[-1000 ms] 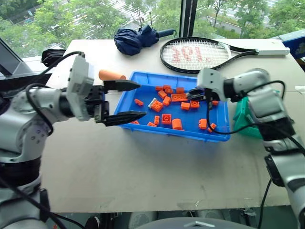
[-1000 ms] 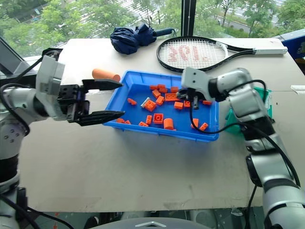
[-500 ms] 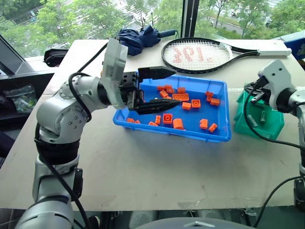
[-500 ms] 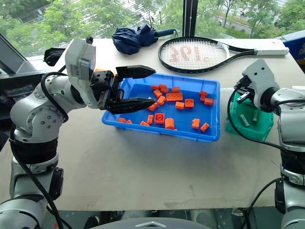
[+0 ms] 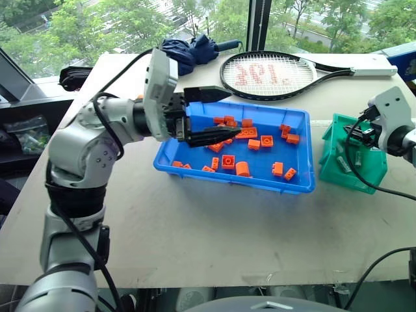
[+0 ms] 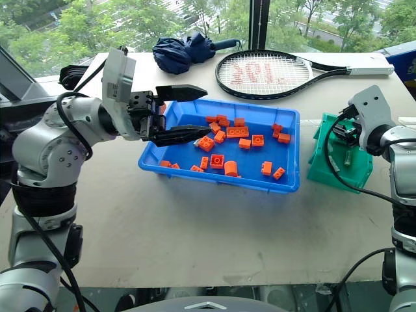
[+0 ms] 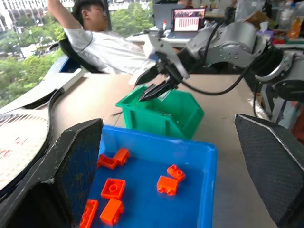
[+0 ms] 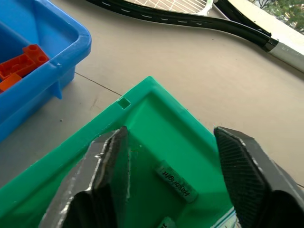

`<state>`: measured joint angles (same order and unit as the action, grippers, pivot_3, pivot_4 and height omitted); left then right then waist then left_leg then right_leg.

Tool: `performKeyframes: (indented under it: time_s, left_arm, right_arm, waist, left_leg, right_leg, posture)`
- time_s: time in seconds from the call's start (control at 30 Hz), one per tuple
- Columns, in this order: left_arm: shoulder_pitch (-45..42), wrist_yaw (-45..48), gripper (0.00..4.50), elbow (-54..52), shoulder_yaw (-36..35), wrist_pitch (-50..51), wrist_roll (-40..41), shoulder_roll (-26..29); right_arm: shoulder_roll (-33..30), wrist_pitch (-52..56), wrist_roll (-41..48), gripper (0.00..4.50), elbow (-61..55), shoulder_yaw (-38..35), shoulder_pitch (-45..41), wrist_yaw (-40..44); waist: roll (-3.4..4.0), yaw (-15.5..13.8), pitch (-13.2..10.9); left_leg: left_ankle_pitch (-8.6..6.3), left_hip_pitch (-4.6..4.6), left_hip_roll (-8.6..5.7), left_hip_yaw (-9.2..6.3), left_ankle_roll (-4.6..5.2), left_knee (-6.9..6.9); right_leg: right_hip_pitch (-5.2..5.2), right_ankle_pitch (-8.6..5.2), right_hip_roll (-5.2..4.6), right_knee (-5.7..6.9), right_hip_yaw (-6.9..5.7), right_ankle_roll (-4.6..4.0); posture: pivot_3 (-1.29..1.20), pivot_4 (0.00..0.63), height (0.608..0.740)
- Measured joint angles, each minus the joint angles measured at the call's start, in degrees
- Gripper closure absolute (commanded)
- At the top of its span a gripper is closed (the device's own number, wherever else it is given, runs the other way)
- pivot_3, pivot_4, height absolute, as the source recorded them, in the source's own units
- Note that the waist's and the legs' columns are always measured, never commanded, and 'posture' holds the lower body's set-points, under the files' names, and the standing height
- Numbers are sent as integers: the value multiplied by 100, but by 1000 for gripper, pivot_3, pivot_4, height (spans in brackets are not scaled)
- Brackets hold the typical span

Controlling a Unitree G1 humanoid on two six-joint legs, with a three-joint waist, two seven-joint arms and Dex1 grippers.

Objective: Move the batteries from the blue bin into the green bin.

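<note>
The blue bin (image 5: 260, 182) sits mid-table, strewn with orange bricks (image 5: 242, 169). My left gripper (image 5: 234, 114) hangs open and level over the bin's left end, empty; a small grey piece (image 6: 197, 142) lies beside a brick just under its lower finger. To the right stands the green bin (image 5: 351, 170). My right gripper (image 5: 361, 132) hovers over the green bin's mouth, open. In the right wrist view a silver-grey battery (image 8: 175, 181) lies on the green bin's floor below the spread fingers, free of them, with another battery (image 8: 166, 222) near it.
A tennis racket (image 5: 273, 75) and a folded navy umbrella (image 5: 188, 52) lie at the table's far side behind the blue bin. A seated person (image 7: 104, 45) is beyond the table past the green bin. Bare tabletop runs in front of both bins.
My right gripper swung from the blue bin over to the green bin and opened there. My left arm came in from the left, so its open gripper now reaches over the blue bin.
</note>
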<state>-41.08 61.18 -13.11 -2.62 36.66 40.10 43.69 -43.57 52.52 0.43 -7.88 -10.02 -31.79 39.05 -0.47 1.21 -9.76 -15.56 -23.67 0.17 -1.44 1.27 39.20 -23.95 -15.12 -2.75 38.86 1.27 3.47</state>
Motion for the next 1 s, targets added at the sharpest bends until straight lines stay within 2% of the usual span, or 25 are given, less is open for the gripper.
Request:
performKeyframes:
  time_s: [0.1, 0.23, 0.43, 0.57, 0.67, 0.8, 0.87, 1.0]
  left_arm:
    - [296, 31, 0, 152, -132, -95, -294, 413]
    - [666, 89, 0, 339, -396, -245, -569, 880]
    - [1232, -107, 0, 500, -659, -366, -1004, 1205]
    - [1371, -439, 0, 512, -580, -365, -1322, 1184]
    - [1328, -576, 0, 598, -431, -366, -1475, 972]
    - [850, -746, 0, 1147, 243, -471, -1941, 495]
    - [707, -765, 0, 1313, 383, -502, -2067, 427]
    - [-294, -860, 0, 2572, 1100, -616, -2785, -86]
  right_arm:
    - [261, -17, 180, 560, 24, 253, -510, -11]
    - [980, -227, 443, 560, 224, 825, -1322, -4]
    - [1714, -758, 505, 560, 901, 1511, -1688, -18]
    - [2011, -794, 754, 560, 793, 1583, -1728, 38]
    - [2129, -675, 940, 560, 329, 1576, -1661, 20]
    - [2183, -345, 1180, 560, -415, 1593, -1299, -83]
    - [2150, -277, 1200, 560, -545, 1583, -1210, -109]
    - [2065, -158, 1426, 560, -1582, 1526, -423, -238]
  waist:
    - [2, 97, -1]
    - [1, 125, -1]
    - [1, 28, -2]
    - [0, -26, -2]
    - [0, -46, -2]
    - [-3, -54, -1]
    - [-3, -44, -1]
    - [-5, -72, 1]
  left_leg:
    - [0, 2, 4, -3, 0, -3]
    - [0, -2, 13, -7, -1, -6]
    - [11, -14, 1, -10, -19, -5]
    - [11, -13, 1, -14, -20, -4]
    - [11, -12, 1, -18, -19, -4]
    - [11, -14, -8, -20, -19, 2]
    - [11, -13, -10, -20, -19, 2]
    - [11, -14, -18, -33, -18, 3]
  right_leg:
    - [-1, 0, 7, 1, -2, -1]
    - [-4, -1, 10, -2, -6, -2]
    - [-5, 0, -8, -6, -15, 0]
    - [-6, 0, -7, -3, -18, 0]
    - [-5, 0, -6, -1, -21, 0]
    - [-2, 0, -6, 1, -24, 0]
    - [-3, 0, -4, 1, -24, 0]
    - [3, 0, 0, 1, -37, 0]
  posture:
    - [0, 150, 740]
    - [0, 150, 740]
    - [0, 150, 740]
    - [0, 150, 740]
    - [0, 150, 740]
    - [0, 150, 740]
    - [0, 150, 740]
    - [0, 150, 740]
